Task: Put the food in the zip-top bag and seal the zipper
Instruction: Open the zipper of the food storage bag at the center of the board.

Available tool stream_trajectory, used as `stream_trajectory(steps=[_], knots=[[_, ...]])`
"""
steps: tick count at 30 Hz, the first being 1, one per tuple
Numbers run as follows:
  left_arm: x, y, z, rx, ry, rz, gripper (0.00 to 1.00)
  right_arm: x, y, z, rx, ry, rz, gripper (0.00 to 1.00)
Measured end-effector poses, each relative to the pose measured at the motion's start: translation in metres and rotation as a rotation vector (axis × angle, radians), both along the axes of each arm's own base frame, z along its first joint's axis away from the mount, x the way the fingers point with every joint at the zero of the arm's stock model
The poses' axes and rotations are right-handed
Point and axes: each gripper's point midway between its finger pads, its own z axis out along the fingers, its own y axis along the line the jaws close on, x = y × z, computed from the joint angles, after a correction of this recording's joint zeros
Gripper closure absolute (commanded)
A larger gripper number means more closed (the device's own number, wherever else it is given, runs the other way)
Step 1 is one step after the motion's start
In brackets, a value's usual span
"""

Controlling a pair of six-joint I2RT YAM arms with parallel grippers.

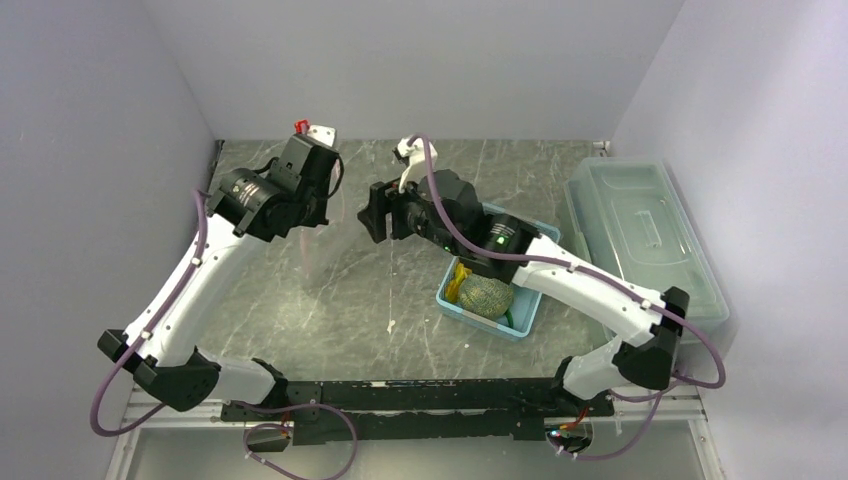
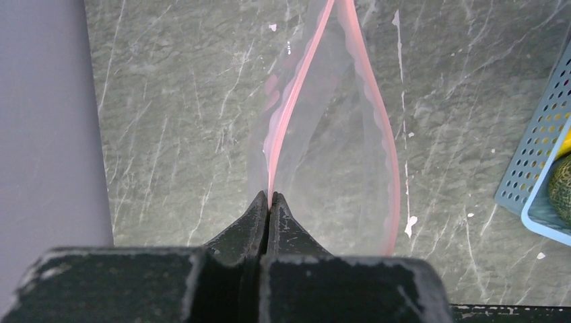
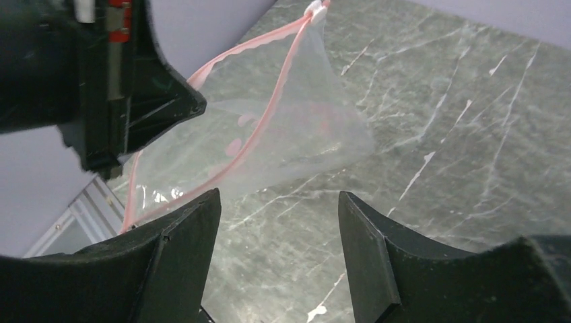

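Seen from above, 2 robot arms reach over a grey marbled table (image 1: 350, 320). The left gripper (image 2: 269, 197) is closed tight, and the pale-pink zipper (image 2: 273, 171) of the clear zip-top bag (image 3: 303, 128) is pinched between its 2 fingertips partway along 1 side of the mouth. From the mouth's end away from that pinch the pink strip is split into 2 lines that bow apart into a teardrop loop, so the bag's mouth is held open and unsealed. The thin crinkled plastic is hung below the left gripper, above the table, and the marble is seen through it. The right gripper (image 3: 279, 225) is set just beside the bag, facing it, with its 2 jaws spread wide and nothing caught between them; a stretch of the pink strip is run down behind its left finger (image 3: 182, 262), and whether contact is made there cannot be told. The food is kept apart from the bag, in a light-blue basket (image 1: 478, 319) under the right arm: a netted grey-green melon (image 1: 487, 296) and a yellow banana bunch (image 1: 458, 280) are seen in it, with something green at its near edge. A large clear lidded box (image 1: 640, 240) is placed at the table's right side.
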Motion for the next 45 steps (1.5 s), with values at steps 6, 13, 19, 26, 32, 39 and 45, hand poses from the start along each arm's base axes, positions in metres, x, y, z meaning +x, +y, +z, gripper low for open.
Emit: stream_trajectory(steps=[6,13,19,26,32,39,45], knots=[[-0.003,-0.008,0.005,0.013,-0.021,0.012,1.00,0.008,0.016,-0.024,0.028,0.096,-0.043,0.29],[-0.006,-0.016,0.005,0.025,-0.032,0.016,1.00,0.012,0.023,-0.018,0.109,0.133,-0.080,0.29],[-0.007,-0.024,0.004,0.016,-0.035,0.012,1.00,0.019,0.034,-0.028,0.126,0.171,-0.098,0.29],[-0.009,-0.028,0.005,0.011,-0.042,0.007,1.00,0.028,0.051,-0.054,0.099,0.218,-0.110,0.42],[-0.008,-0.026,0.007,0.013,-0.056,0.021,1.00,0.029,0.052,-0.063,0.084,0.230,-0.120,0.70],[-0.005,-0.016,0.011,0.056,-0.087,0.058,1.00,0.032,0.040,-0.076,0.038,0.218,-0.162,1.00],[-0.004,0.002,0.022,0.131,-0.126,0.105,1.00,0.034,0.022,-0.086,-0.022,0.194,-0.206,1.00]])
